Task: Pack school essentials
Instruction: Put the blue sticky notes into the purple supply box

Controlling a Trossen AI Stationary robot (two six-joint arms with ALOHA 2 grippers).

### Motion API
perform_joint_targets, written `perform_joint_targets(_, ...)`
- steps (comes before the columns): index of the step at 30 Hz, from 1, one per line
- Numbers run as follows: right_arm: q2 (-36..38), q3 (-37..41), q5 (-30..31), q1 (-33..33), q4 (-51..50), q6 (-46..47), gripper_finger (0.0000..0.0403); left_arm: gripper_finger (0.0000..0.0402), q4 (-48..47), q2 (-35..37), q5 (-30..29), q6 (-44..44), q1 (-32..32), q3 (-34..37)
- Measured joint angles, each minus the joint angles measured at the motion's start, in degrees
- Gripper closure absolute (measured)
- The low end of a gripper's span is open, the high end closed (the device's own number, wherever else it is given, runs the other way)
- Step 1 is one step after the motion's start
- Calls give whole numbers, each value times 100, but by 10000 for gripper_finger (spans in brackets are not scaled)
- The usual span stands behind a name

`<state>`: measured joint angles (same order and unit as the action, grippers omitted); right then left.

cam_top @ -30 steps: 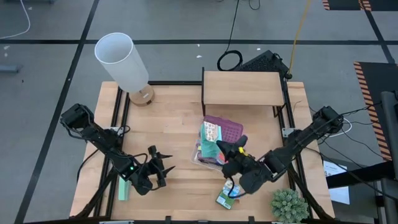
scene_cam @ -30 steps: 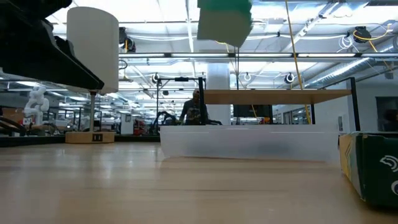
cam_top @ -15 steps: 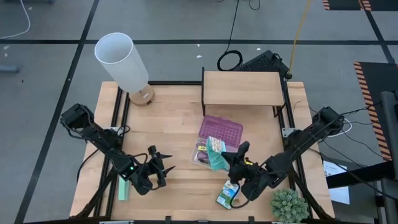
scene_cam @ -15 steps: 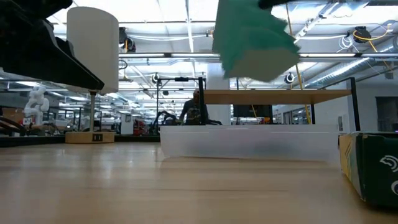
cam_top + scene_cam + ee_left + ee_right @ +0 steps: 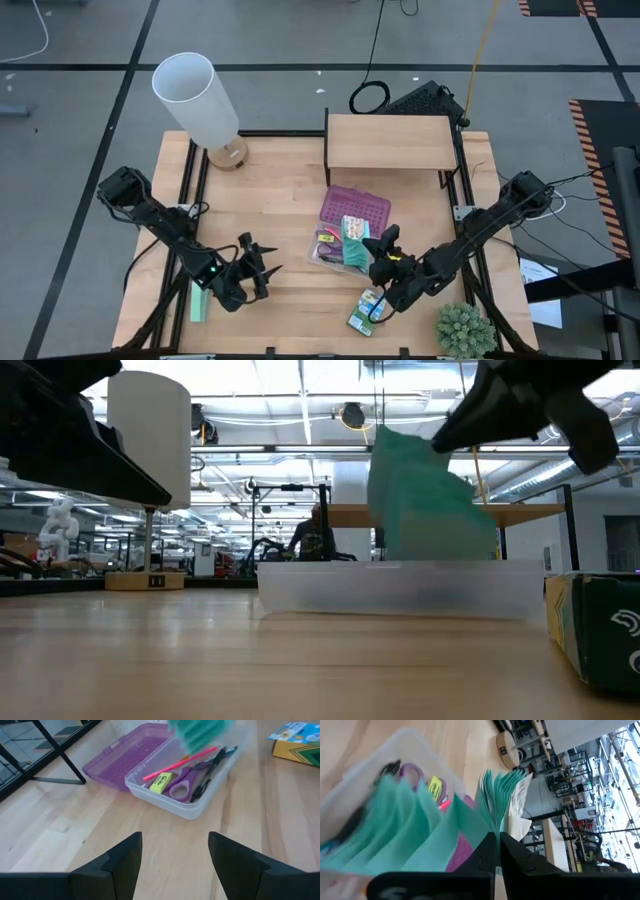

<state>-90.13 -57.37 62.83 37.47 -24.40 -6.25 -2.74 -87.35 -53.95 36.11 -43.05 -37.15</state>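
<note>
Clear plastic is where most of your kit already sits: the open case (image 5: 185, 785), its purple lid (image 5: 120, 757) folded back, holds the purple-handled scissors (image 5: 182, 782), a red pencil (image 5: 182, 762), a black pen (image 5: 210, 770) and a small yellow piece (image 5: 161, 781). You have the right gripper (image 5: 385, 262) over the case's near edge, its jaws pinched on the corner of a teal paper booklet (image 5: 425, 500) whose pages fan open as it hangs into the case, not yet lying flat. That looks like the step in hand, and it needs a release before it counts.

Still outside is the green-yellow crayon box (image 5: 367, 313), lying on the table just beside the case toward the front edge. Judging by that, you are past halfway, with 1 item left and the lid to close.

Your left gripper (image 5: 172, 860) waits near the table's front left, jaws wide and holding nothing.
</note>
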Motion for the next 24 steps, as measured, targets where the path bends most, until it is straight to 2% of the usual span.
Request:
perform_joint_targets(7, 0, 252, -25, 0, 13, 78, 399, 170, -20, 0, 1, -38, 119, 2)
perform_joint_targets(24, 0, 451, -1127, 11, -46, 815, 399, 170, -22, 0, 4, -261, 141, 2)
